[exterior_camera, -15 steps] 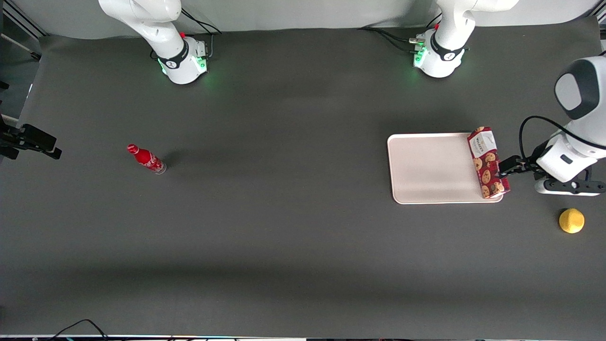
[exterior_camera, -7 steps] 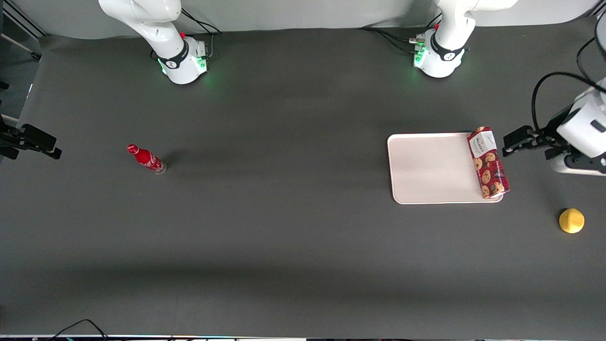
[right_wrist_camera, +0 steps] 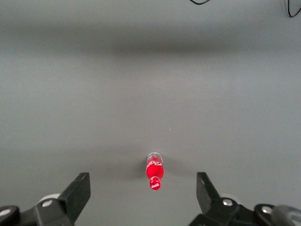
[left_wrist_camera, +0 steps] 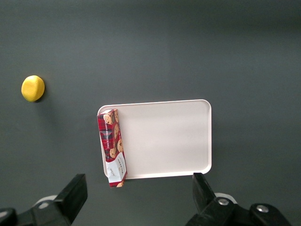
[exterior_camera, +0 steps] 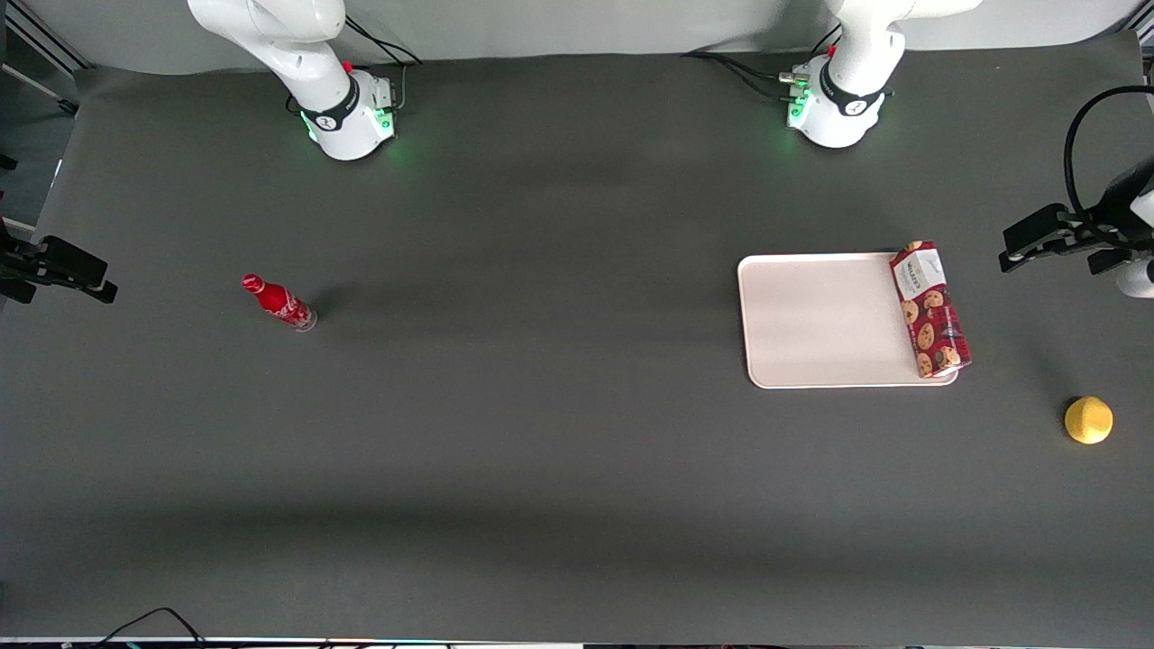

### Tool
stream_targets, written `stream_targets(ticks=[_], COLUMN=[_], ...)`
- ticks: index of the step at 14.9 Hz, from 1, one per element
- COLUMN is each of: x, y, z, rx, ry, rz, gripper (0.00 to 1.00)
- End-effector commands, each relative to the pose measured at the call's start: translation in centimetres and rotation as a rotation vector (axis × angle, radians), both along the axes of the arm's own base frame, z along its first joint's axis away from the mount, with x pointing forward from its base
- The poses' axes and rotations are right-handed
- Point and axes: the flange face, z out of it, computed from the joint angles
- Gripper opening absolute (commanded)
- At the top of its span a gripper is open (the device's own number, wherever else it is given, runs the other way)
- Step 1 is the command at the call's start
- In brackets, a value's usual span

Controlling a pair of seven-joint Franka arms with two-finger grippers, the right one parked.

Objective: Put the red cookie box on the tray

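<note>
The red cookie box (exterior_camera: 930, 309) lies flat along the tray's (exterior_camera: 820, 320) short edge at the working arm's end, resting on the rim there, its white label end farther from the front camera. My left gripper (exterior_camera: 1030, 241) hangs open and empty above the bare table, well clear of the box and farther toward the working arm's end. In the left wrist view the box (left_wrist_camera: 112, 147) and the cream tray (left_wrist_camera: 164, 139) show from high up, with the gripper (left_wrist_camera: 138, 188) spread wide and nothing between its fingers (left_wrist_camera: 75, 190).
A yellow lemon-like ball (exterior_camera: 1088, 420) sits on the table nearer the front camera than the gripper, also the ball (left_wrist_camera: 33, 88) in the wrist view. A small red bottle (exterior_camera: 278, 302) stands toward the parked arm's end.
The gripper has drawn away from the box, rising and moving toward the working arm's end of the table. The box stays where it lay on the tray.
</note>
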Motion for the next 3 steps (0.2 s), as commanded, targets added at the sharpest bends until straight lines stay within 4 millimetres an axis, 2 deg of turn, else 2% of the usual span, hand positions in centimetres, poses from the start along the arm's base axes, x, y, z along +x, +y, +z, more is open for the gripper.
stream_targets(ticks=[1, 3], x=[0.63, 0.65], y=[-0.14, -0.22], z=[0.20, 0.34], rx=[0.014, 0.008], ry=[0.003, -0.004], rz=[0.010, 0.014], gripper=[1.00, 1.00])
